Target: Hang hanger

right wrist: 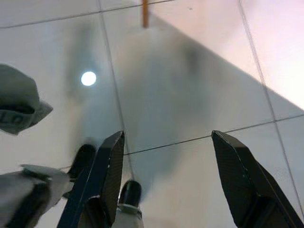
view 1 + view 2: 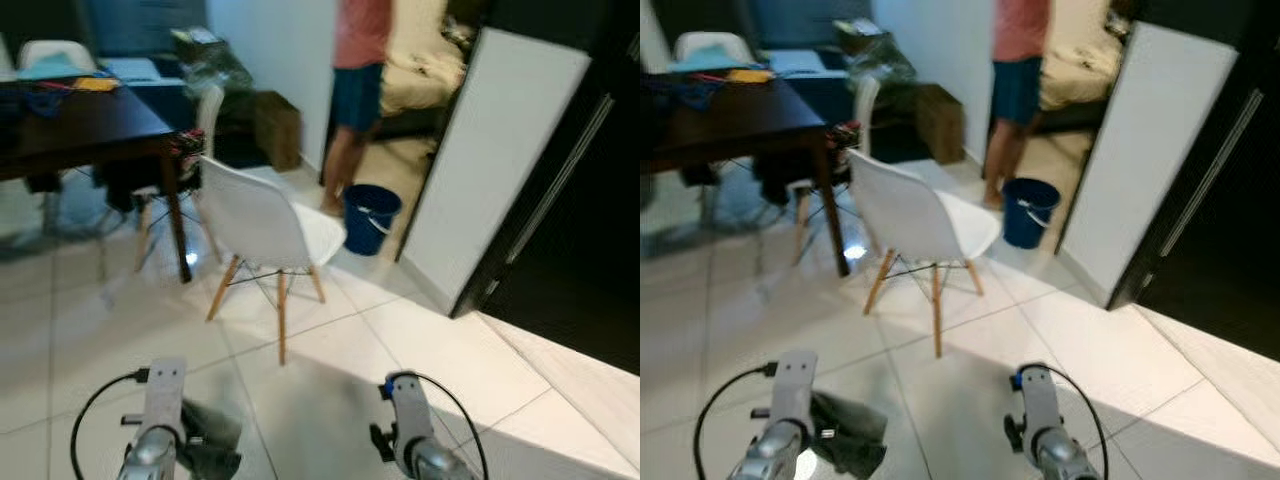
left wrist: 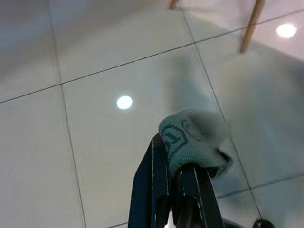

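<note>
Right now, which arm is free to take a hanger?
Right. The right gripper is open with nothing between its fingers, well above the floor; the left gripper is shut on a grey-green cloth.

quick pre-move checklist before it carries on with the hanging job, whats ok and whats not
1. Left tool has a grip: ok, shut on a grey-green cloth.
2. Held item is a hanger: not ok, it looks like fabric.
3. Right tool free: ok, open, holding nothing, above the tiled floor.
4. Path ahead: not ok, a white chair stands just in front.
5. People nearby: not ok, a person stands by the blue bucket.
6. Rail or hook to hang on: cannot tell.
</note>
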{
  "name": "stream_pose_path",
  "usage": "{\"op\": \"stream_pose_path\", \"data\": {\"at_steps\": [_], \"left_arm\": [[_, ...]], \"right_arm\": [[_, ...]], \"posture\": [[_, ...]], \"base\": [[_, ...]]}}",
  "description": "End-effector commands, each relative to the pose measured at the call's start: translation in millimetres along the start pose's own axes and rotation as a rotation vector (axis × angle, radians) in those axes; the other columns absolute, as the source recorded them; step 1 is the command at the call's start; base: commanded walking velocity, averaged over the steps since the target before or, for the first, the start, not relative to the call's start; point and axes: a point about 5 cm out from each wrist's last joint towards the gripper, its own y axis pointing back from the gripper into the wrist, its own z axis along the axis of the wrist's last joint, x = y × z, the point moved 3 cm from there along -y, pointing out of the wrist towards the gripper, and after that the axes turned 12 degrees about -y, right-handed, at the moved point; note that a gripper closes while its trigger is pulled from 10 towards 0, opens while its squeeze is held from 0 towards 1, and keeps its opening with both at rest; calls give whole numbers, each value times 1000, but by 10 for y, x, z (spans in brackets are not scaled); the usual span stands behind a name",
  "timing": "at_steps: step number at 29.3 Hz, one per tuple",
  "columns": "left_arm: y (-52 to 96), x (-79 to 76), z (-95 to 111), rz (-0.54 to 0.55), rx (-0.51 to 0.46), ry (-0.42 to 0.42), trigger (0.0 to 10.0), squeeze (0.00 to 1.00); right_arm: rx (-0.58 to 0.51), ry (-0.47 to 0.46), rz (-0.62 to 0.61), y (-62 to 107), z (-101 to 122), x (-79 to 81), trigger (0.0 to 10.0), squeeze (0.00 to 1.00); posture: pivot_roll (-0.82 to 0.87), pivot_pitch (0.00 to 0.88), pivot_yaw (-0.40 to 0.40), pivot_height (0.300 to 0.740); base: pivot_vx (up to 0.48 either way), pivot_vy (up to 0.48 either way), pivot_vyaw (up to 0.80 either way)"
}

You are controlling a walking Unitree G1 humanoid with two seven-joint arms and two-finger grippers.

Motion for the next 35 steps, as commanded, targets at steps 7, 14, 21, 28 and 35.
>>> {"op": "stream_pose_path", "data": {"at_steps": [7,14,21,28,35], "left_arm": [[19,-47,126,-11,-68,27,10000,0],[18,-11,188,11,-96,6,10000,0],[30,64,457,37,-204,-50,10000,0],[311,292,1365,111,-562,0,10000,0],[565,431,1973,163,-736,21,10000,0]], "right_arm": [[-10,4,-7,5,31,-49,10000,0],[-19,17,9,-2,72,-27,10000,0],[-89,3,37,-23,269,40,10000,0],[-474,-85,219,101,1326,279,10000,0],[-839,-129,282,491,2139,444,10000,0]], "posture": [[40,0,-113,740],[45,0,-117,740],[43,0,-116,740],[40,0,-114,740],[40,0,-108,740]], "base": [[0,0,800],[0,0,764],[0,0,647],[0,0,353],[0,0,0]]}}
